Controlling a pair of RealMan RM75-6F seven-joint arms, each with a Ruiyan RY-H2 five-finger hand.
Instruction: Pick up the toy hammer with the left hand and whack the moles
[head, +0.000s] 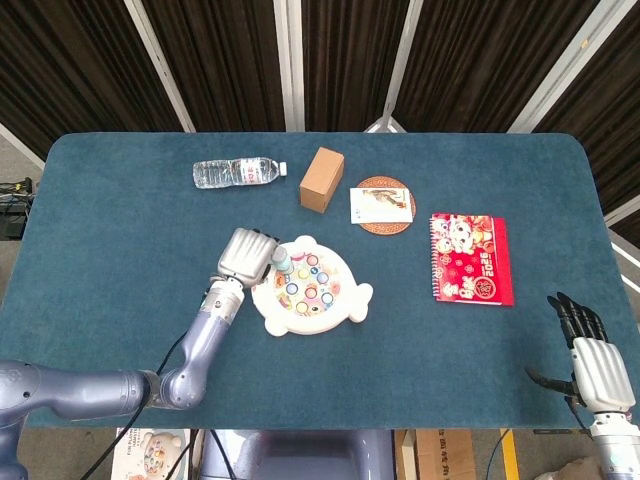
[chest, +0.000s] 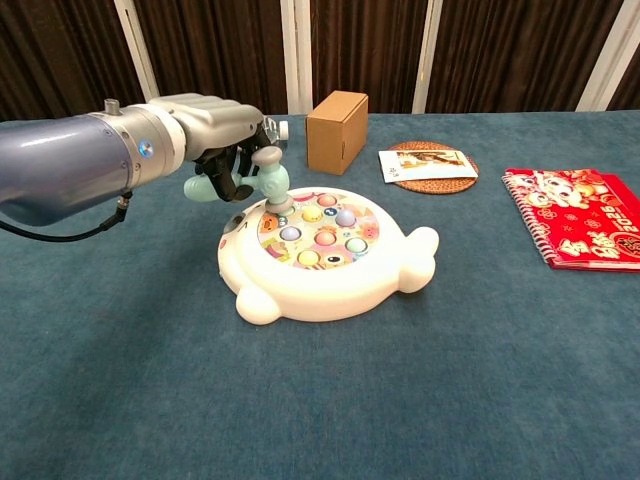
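Note:
My left hand (chest: 205, 135) (head: 247, 254) grips the pale green toy hammer (chest: 262, 182) by its handle. The hammer's head (head: 281, 263) is down on the far left mole of the white whack-a-mole toy (chest: 325, 262) (head: 310, 287), which lies mid-table with several pastel moles on its round top. My right hand (head: 592, 362) shows only in the head view, at the lower right corner over the table, fingers apart and holding nothing.
Behind the toy stand a cardboard box (chest: 335, 131), a lying water bottle (head: 236, 173), and a card on a round brown coaster (chest: 431, 165). A red spiral notebook (chest: 578, 229) lies at the right. The blue table (chest: 420, 400) stretches in front of the toy.

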